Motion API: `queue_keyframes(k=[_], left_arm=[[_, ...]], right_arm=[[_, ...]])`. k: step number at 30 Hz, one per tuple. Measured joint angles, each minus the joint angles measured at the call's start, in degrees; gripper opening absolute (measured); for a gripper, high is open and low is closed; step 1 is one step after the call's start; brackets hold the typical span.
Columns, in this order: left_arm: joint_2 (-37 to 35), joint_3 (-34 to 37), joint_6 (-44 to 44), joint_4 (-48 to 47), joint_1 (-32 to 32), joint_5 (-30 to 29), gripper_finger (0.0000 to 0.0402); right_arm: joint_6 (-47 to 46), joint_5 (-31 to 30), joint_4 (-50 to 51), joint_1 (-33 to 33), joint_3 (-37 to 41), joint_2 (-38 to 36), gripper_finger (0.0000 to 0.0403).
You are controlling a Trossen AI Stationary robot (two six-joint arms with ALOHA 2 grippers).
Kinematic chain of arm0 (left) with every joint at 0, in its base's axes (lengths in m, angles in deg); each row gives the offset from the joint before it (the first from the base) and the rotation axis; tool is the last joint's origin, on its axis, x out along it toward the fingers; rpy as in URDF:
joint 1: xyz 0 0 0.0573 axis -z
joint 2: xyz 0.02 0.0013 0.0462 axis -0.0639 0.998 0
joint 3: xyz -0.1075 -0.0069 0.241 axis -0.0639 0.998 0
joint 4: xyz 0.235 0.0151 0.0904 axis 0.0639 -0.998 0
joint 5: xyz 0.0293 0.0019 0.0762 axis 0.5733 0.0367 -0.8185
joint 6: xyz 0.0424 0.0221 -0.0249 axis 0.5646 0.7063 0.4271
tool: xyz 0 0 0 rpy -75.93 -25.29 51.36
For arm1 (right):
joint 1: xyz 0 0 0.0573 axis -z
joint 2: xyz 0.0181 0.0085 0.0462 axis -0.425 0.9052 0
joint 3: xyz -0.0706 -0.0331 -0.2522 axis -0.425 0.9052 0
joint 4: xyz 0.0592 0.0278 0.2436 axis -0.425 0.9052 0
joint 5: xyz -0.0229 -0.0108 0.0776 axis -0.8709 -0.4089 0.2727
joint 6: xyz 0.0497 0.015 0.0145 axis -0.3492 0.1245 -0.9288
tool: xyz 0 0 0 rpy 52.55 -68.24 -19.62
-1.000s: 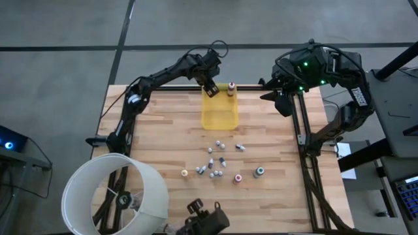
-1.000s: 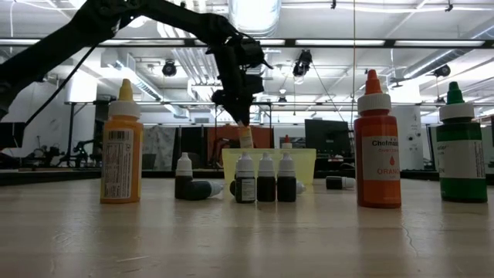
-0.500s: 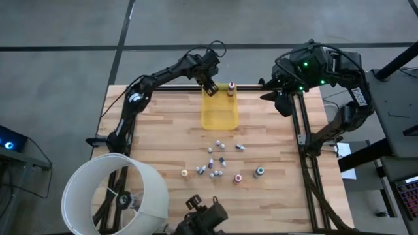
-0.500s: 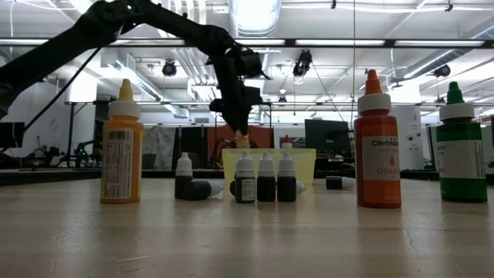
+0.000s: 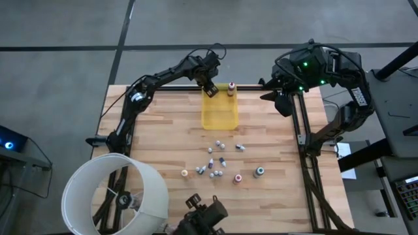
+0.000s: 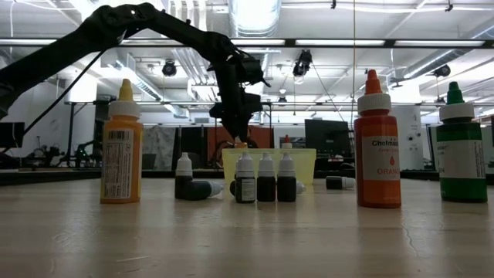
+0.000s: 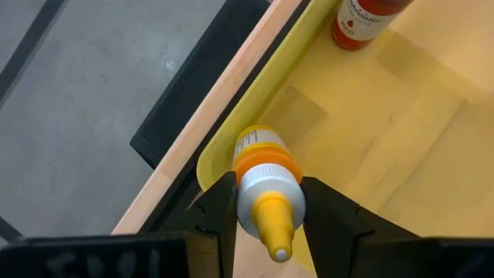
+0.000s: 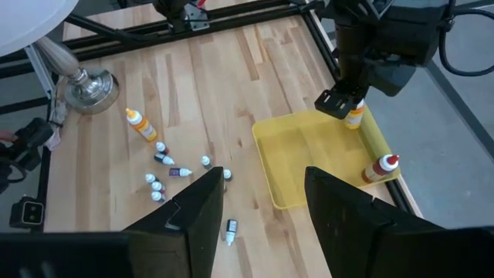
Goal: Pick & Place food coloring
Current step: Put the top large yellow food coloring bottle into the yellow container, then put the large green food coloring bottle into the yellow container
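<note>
Two dark fingers (image 7: 218,212) of the left gripper (image 7: 266,207) are pinching a yellow-capped bottle (image 7: 265,185) by its white collar, tip pointing back toward the wrist, and holding it over a far corner of the translucent yellow tray (image 7: 401,147). In the high view that gripper (image 5: 210,85) is hanging at the tray's (image 5: 219,115) far left corner, near the desk's (image 5: 157,140) back edge. One red-capped bottle (image 5: 230,88) is standing upright in the tray's other far corner. Nearer the front, well apart from the tray, the small food coloring bottles (image 5: 213,160) are lying scattered on the wooden desk, along with a yellow bottle (image 5: 185,173), an orange one (image 5: 238,177) and a green one (image 5: 260,172). The right gripper (image 8: 258,212) is waiting high over the desk's right back part, fingers spread and holding nothing.
</note>
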Motion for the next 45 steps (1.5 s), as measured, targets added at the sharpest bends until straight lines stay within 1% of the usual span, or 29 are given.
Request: queue_keyframes(k=[7,18,25,29,34,37,45], left_arm=[[0.0,-0.02,-0.09,-2.98,-0.17,-0.08,0.0097],[0.0,-0.02,1.44,-2.53,-0.2,-0.81,0.0097],[0.0,-0.02,2.16,-2.11,-0.26,-3.2,0.0119],[0.0,-0.02,2.19,-1.92,-0.3,-3.39,0.0131],[0.0,-0.02,2.1,-1.62,-0.31,-3.39,0.0134],[0.0,-0.04,2.08,-0.88,-0.28,-4.76,0.0135],[-0.11,-3.58,0.75,-1.67,0.45,-4.96,0.0135]], right_arm=[[0.0,0.0,0.0,0.0,0.02,0.0,0.0173],[-0.24,0.02,0.0,0.0,0.02,0.0,0.0173],[-0.37,0.17,0.0,0.0,0.02,-0.11,0.0173],[-0.45,0.17,0.0,-0.02,0.02,-0.1,0.0173],[-0.37,0.15,0.0,0.0,0.02,-0.1,0.0173],[-0.24,0.15,0.0,0.0,0.02,-0.11,0.0173],[0.21,0.11,-0.01,0.0,0.02,-0.09,0.0173]])
